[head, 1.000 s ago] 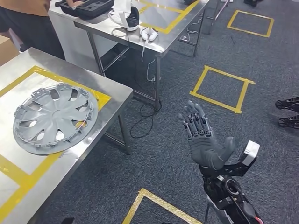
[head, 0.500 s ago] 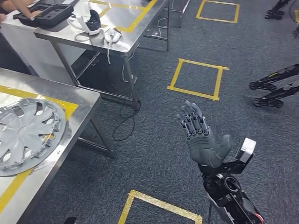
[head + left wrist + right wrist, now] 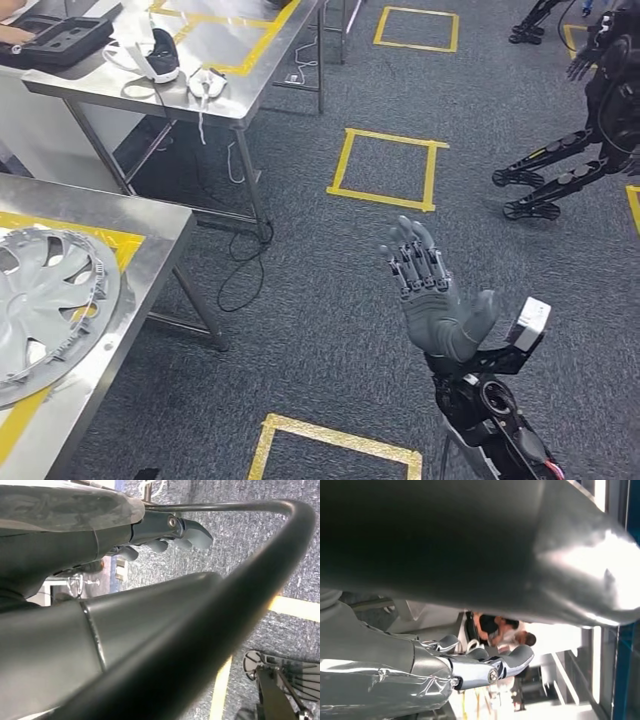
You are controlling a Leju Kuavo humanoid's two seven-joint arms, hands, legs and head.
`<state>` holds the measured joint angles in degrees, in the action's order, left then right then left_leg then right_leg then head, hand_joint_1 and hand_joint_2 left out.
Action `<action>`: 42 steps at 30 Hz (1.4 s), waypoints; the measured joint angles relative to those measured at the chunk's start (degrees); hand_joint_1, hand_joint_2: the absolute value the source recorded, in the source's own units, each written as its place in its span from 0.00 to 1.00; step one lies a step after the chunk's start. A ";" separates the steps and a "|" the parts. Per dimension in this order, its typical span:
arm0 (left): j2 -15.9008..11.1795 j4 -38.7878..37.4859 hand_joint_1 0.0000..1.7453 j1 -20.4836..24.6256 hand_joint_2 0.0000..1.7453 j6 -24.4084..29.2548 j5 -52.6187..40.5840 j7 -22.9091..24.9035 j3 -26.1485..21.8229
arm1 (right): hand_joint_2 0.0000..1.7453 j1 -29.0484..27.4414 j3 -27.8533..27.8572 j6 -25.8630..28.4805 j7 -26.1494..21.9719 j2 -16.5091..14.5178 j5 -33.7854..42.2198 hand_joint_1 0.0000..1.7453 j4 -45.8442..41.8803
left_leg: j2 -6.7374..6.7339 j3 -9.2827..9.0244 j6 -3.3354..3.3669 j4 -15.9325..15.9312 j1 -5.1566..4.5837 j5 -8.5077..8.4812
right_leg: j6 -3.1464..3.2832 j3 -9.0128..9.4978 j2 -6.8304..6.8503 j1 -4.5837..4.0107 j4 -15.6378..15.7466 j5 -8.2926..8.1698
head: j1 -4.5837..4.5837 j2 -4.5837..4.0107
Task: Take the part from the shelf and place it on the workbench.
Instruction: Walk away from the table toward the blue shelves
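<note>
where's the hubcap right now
In the head view the hubcap lies flat at the far left on the steel workbench, over its yellow tape lines, well left of the raised right hand.

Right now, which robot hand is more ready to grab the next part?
Probably the right: the right robot hand is raised in front, fingers spread, holding nothing. The left robot hand hangs over the carpet.

My workbench (image 3: 162,232), a steel surface marked with yellow tape, carries the grey wheel cover (image 3: 47,310) lying flat, well in from its far edge and close to its right edge. A second steel table (image 3: 249,85) beyond it bears a black case (image 3: 53,40) towards its far left end, and a white-and-black headset (image 3: 155,55) with white controllers (image 3: 205,83) near its front edge.
</note>
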<state>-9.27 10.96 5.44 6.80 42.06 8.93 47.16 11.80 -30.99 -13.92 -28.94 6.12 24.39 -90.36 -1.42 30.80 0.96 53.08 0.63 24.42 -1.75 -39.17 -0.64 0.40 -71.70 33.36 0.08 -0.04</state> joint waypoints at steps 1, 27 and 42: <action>0.02 0.01 0.00 -0.03 0.00 0.00 0.00 0.01 0.01 | 0.00 -0.07 -0.01 0.04 0.03 0.00 0.00 0.00 0.01 | -0.49 -0.02 -0.04 0.02 0.00 0.05 | -0.21 -0.38 0.18 0.17 -1.16 0.04 | 0.24 0.00; -0.10 0.00 0.00 0.08 0.00 0.00 -0.32 0.14 0.35 | 0.00 -0.80 0.28 1.11 0.81 0.16 0.00 0.00 -1.19 | 2.51 -0.22 -0.73 -0.15 0.17 -0.01 | 0.78 6.67 -3.02 0.08 14.21 -6.38 | -1.27 0.00; -0.02 -0.01 0.00 -0.02 0.00 -0.02 -0.31 0.32 0.43 | 0.00 -1.14 1.02 1.27 0.93 0.33 0.01 0.00 -1.51 | -1.88 -0.58 -2.67 2.30 -0.15 2.69 | 2.47 8.84 1.92 -0.26 17.28 -8.13 | 0.69 0.00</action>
<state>-9.29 10.95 5.41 6.78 41.76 9.25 47.59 10.65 -29.97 -12.65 -28.00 6.45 24.40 -91.88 -3.30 30.22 -1.70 55.38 0.48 27.11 0.72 -30.33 1.28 0.14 -54.42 25.23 0.77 -0.04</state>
